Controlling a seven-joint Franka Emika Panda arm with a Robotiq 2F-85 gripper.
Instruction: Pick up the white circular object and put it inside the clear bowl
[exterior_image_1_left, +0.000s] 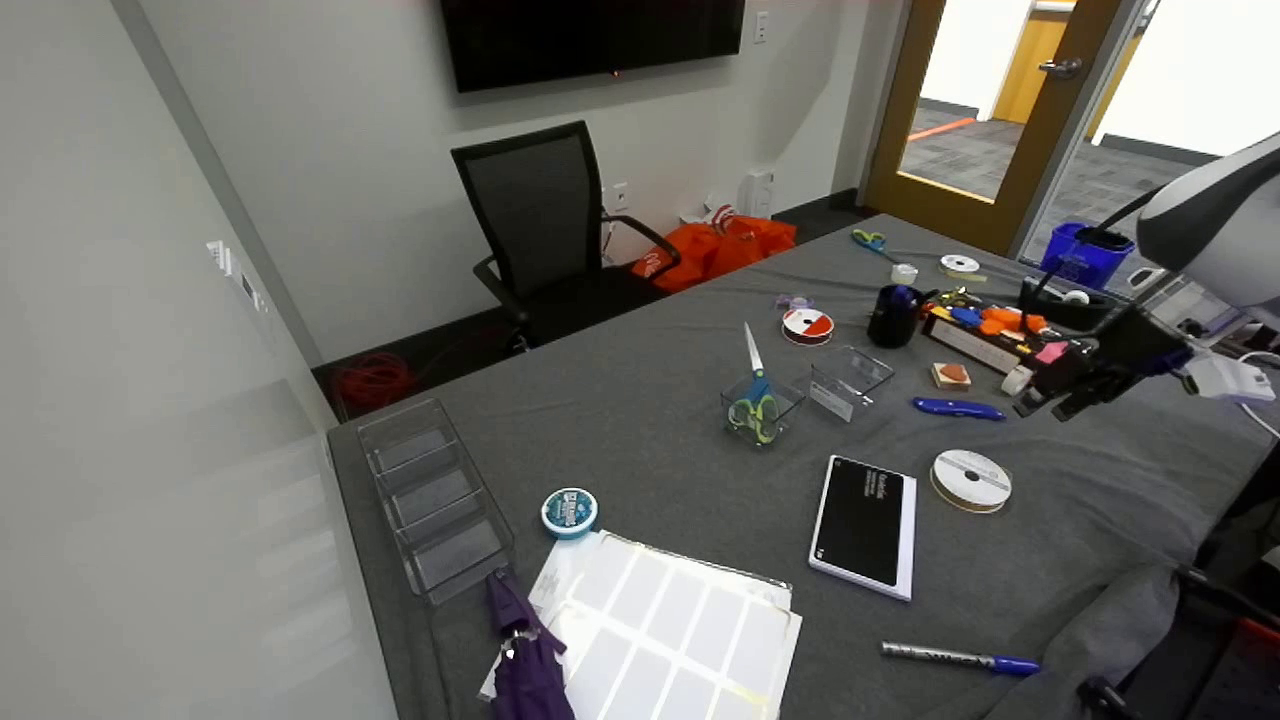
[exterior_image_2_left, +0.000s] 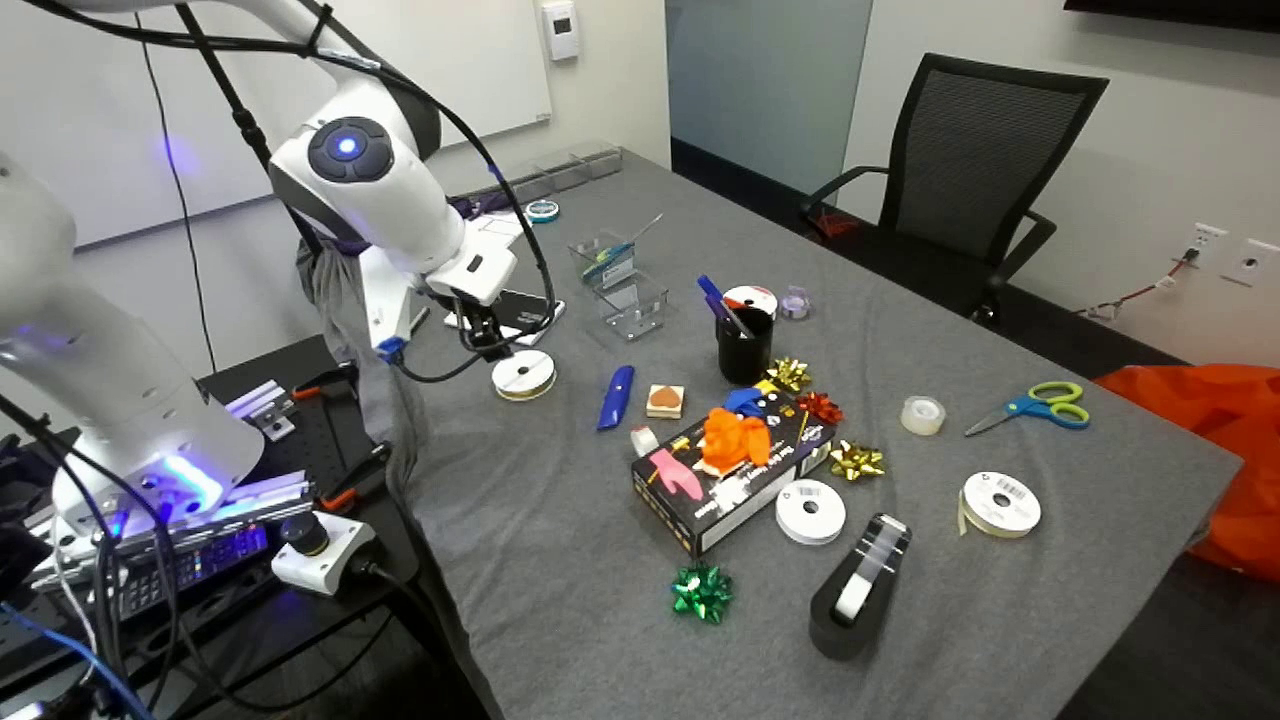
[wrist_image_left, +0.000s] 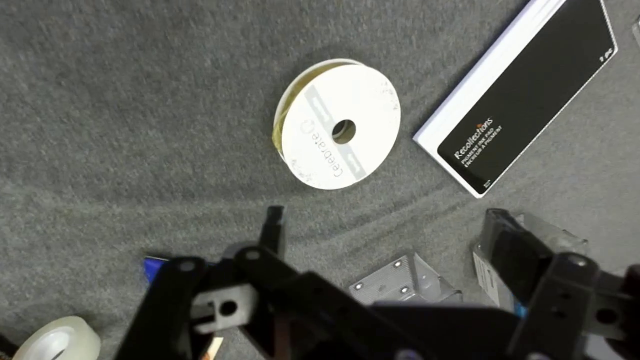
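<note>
White circular spool (wrist_image_left: 322, 127) lies flat near the robot-side edge of the counter (exterior_image_2_left: 560, 520), just beside the black ink pad (wrist_image_left: 522, 102); your gripper (wrist_image_left: 386, 219) holds nothing, jaws spread, and could knock the pad if you descend misaligned. Farther from that edge, the clear bowl (exterior_image_1_left: 850, 380) could catch the spool on its rim, because its see-through walls are hard to make out and the gripper partly hides it in your wrist view.

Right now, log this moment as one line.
Black gripper: open; round white Celebrate ribbon spool: on grey cloth, ungripped; low clear plastic container: without spool
</note>
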